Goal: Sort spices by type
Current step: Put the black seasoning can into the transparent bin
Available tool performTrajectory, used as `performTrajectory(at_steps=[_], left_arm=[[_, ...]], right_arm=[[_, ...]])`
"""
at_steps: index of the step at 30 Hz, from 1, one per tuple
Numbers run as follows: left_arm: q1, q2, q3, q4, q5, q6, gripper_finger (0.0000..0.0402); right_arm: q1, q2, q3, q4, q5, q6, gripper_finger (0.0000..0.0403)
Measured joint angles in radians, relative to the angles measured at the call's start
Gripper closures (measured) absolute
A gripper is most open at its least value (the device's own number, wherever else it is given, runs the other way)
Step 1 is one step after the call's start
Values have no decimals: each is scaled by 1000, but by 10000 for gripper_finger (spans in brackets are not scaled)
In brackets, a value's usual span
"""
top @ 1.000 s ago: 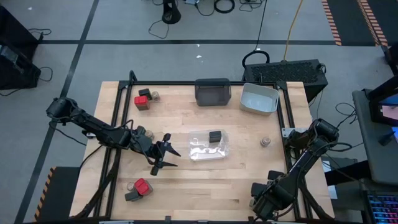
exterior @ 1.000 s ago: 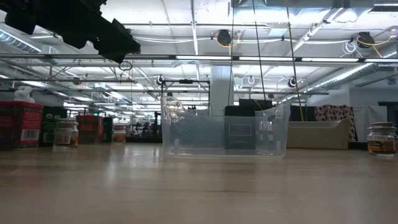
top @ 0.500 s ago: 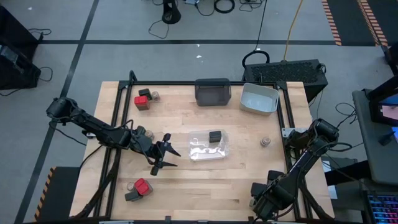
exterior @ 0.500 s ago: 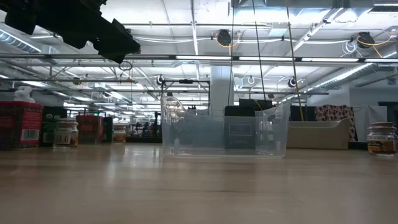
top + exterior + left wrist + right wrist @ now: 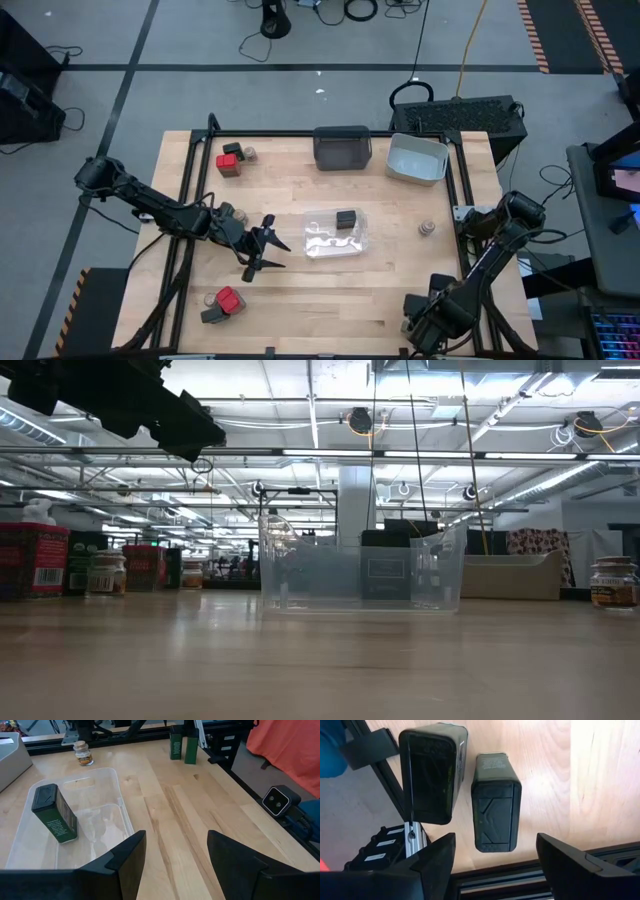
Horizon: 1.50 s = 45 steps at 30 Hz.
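Starting at the left of the table [image 5: 300,290]: the left arm reaches in from the left edge, and its end effector [image 5: 262,251] hangs above bare wood just left of the clear bin [image 5: 334,233], fingers spread wide apart with nothing in them. The left wrist view shows the same thing, wood grain visible between the two dark fingers [image 5: 125,860].

Up in the far left corner there's a little cluster: a red-topped box [image 5: 226,164], a dark box [image 5: 233,150] and a small round jar [image 5: 250,154]. Down at the near left edge sits another red-topped box [image 5: 230,299] with a dark one touching it.

In the middle, the clear bin has one dark green-black box [image 5: 346,219] in it, standing upright near a corner. Behind it are a dark grey bin [image 5: 342,147] and a light grey bin [image 5: 417,159] side by side.

Further right, a lone tan-lidded jar [image 5: 426,229] stands on open wood.

The right end effector [image 5: 420,335] is parked low at the near right corner. Its fingers are apart too, and its wrist view looks straight down on two dark boxes [image 5: 496,802] standing side by side by the table's frame.
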Motion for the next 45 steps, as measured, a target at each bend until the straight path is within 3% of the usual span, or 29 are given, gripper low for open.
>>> performTrajectory(at_steps=[22, 27, 34, 45], left_arm=[[0, 0, 0, 2, 0, -2, 185], [0, 0, 0, 3, 0, -2, 185], [0, 0, 0, 2, 0, -2, 185], [0, 0, 0, 3, 0, -1, 185]], right_arm=[[14, 74, -2, -13, 55, -74, 147], [14, 74, -2, -25, 53, -78, 188], [3, 73, -1, -63, 49, -98, 305], [-100, -21, 62, -248, 63, -164, 310]])
